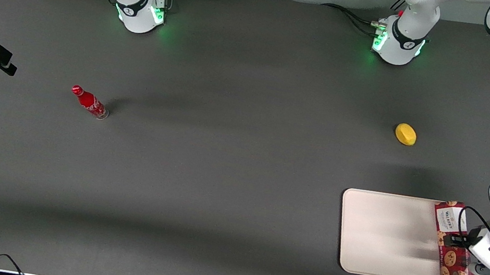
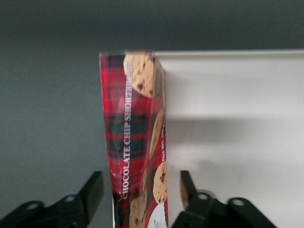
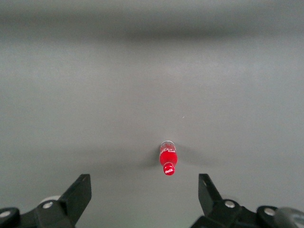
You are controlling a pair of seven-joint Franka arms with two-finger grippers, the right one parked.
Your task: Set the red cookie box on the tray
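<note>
The tray (image 1: 385, 236) serves as the landmark; it lies on the dark table (image 1: 219, 177) toward the working arm's end, close to the front camera. The red cookie box (image 1: 452, 242) sits along the tray's short edge at the working arm's end, its long axis parallel to that edge. Part of the box is over the tray and part overhangs the rim toward the arm. Its white label end points away from the front camera and its cookie-printed end points toward it.

The gripper (image 1: 452, 240) is at the middle of the box's length. In the left wrist view the gripper (image 2: 142, 194) has its two black fingers (image 2: 92, 190) standing on either side of the box (image 2: 135, 142), spread a little wider than the box, with a gap showing on each side, so the pincer is apart and not clamping it. The same view shows the tray (image 2: 237, 142) surface beside the box.

Farther from the front camera than the tray lies a yellow lemon-like object (image 1: 406, 134) on the bare table, well apart from the tray. Toward the parked arm's end, a red soda bottle (image 1: 90, 102) stands alone.
</note>
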